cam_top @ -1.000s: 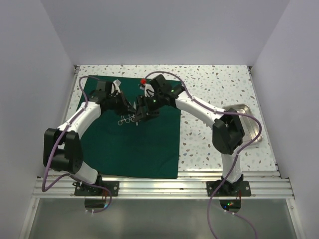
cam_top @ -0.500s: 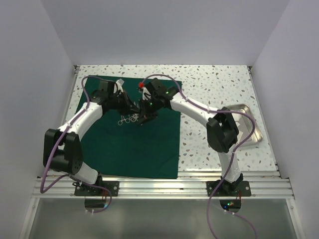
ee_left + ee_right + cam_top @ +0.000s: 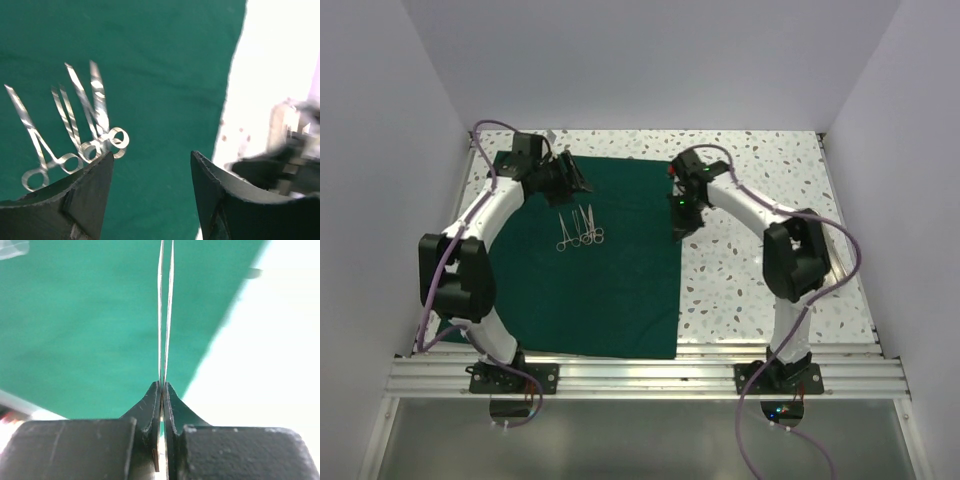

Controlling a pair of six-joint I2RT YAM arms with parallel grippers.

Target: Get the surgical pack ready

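Observation:
The surgical pack (image 3: pixel 610 290) lies as a broad dark green sheet, flat on the speckled table. Three steel ring-handled instruments (image 3: pixel 580 228) rest side by side on its back half, and they show in the left wrist view as instruments (image 3: pixel 80 125) on the green cloth (image 3: pixel 165 75). My left gripper (image 3: pixel 567 181) hovers just behind them, with the left gripper (image 3: pixel 151 157) open and empty. My right gripper (image 3: pixel 681 230) hangs over the sheet's right edge. In the right wrist view the right gripper (image 3: pixel 163 386) is shut on a thin two-bladed steel tool (image 3: pixel 165 315) that points away over the cloth (image 3: pixel 90 325).
White walls (image 3: pixel 410 120) close the table in on the left, back and right. Bare speckled tabletop (image 3: pixel 740 300) runs along the right of the sheet. The right arm's elbow (image 3: pixel 795 260) stands over the table's right side.
The two grippers, close together over the sheet's middle before, have drawn apart. The left one opened and pulled back left, leaving the instruments lying. The right one shut on the thin tool and moved right.

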